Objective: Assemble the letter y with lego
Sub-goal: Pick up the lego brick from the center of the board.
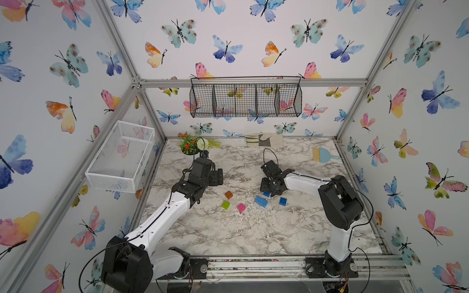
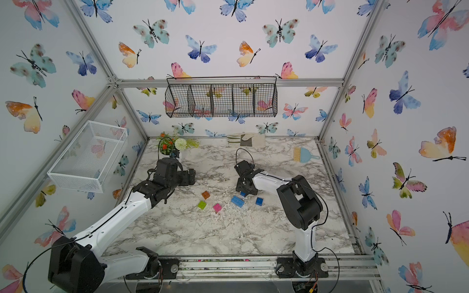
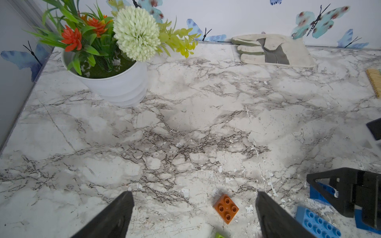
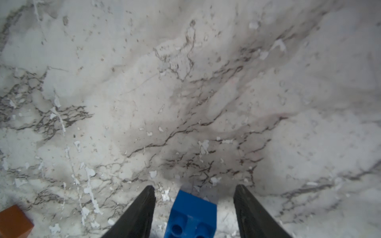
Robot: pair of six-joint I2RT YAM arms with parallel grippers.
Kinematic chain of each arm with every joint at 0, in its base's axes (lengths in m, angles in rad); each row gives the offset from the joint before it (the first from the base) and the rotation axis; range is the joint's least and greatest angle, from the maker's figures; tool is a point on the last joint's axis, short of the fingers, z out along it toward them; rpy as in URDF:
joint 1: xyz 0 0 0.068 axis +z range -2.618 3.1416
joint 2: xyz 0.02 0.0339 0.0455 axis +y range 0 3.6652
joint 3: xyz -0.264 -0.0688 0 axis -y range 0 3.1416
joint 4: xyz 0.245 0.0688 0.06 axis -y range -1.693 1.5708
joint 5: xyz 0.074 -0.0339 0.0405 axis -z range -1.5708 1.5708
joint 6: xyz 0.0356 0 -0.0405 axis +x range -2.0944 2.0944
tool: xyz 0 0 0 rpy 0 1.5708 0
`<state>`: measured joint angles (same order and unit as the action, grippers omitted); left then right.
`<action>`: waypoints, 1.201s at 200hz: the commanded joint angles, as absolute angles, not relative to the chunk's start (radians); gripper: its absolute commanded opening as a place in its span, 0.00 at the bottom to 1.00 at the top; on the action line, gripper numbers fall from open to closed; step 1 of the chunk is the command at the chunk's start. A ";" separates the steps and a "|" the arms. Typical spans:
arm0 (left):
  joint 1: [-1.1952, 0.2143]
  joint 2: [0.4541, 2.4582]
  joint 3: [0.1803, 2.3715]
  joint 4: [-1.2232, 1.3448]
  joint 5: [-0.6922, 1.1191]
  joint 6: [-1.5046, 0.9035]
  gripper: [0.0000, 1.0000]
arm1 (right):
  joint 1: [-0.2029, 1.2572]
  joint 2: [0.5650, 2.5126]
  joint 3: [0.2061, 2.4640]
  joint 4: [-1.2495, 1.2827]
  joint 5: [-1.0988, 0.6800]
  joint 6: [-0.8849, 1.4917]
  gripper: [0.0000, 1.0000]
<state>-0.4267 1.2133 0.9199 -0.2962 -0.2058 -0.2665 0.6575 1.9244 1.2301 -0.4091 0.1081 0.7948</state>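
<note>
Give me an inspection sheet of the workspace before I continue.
Surface: marble-patterned tabletop, strewn with white flakes.
Job's things: six loose studded bricks, none joined: orange brick, lime green brick, pink brick, long light blue brick, dark blue square brick, second dark blue square brick.
Clutter: potted artificial flowers, grey-and-cream work glove, small blue brush.
Tools: left tool open, empty; right tool open, straddling that second one, gaps both sides.
Cables: black cable loops at both wrists, off the bricks.
Surroundings: black wire basket, white mesh basket, on butterfly-papered walls.
</note>
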 commanded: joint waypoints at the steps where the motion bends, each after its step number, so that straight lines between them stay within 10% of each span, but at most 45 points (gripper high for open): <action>1: -0.427 1.197 0.943 -0.302 -0.186 -0.274 0.93 | 0.664 1.938 1.252 -0.473 0.088 0.816 0.63; 98: -0.427 1.177 0.940 -0.305 -0.188 -0.272 0.93 | 0.666 1.946 1.270 -0.535 0.073 0.815 0.55; 201: -0.428 1.172 0.938 -0.307 -0.200 -0.276 0.93 | 0.744 1.828 1.343 -0.611 0.198 0.722 0.67; 240: -0.428 1.172 0.935 -0.302 -0.201 -0.277 0.93 | 0.746 1.979 1.481 -0.817 0.164 0.719 0.98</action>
<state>-0.4267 1.1927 0.9199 -0.2974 -0.1970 -0.2737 0.7494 1.8965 1.4292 -0.6746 0.1680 0.7410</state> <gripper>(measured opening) 0.929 0.905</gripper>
